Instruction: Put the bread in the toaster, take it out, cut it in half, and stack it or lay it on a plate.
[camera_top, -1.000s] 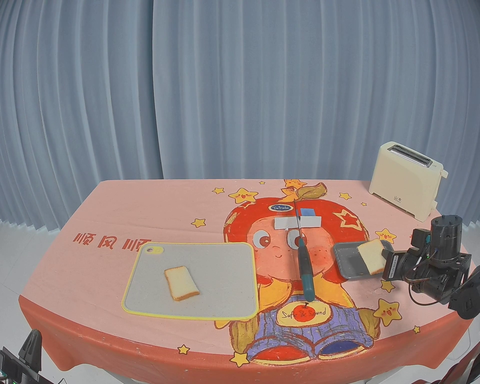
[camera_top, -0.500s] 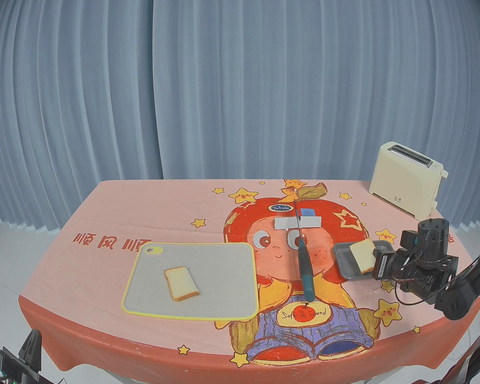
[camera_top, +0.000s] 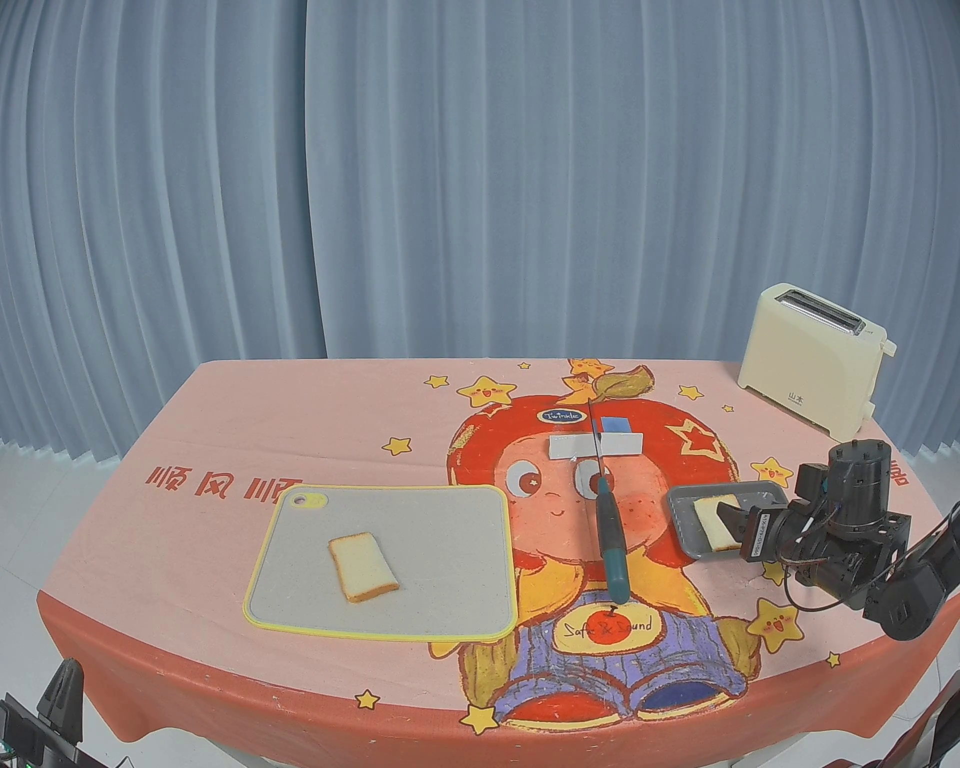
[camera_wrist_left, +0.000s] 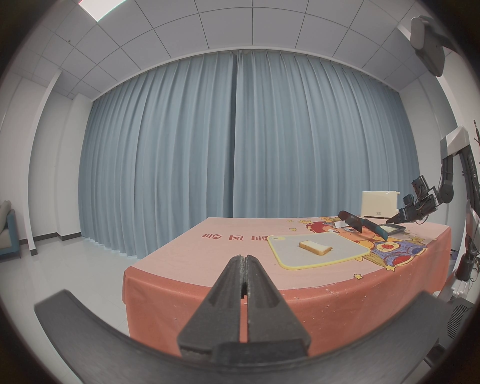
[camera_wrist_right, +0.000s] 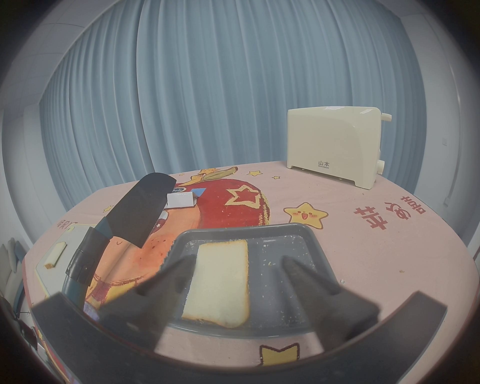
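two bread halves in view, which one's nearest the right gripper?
The half lying flat in the grey tray, right in front of the open right gripper. The other half is on the cutting board, far off.

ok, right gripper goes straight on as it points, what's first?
Most likely the bread half lying in the grey tray, just beyond the open right gripper; its height over the tray is unclear.
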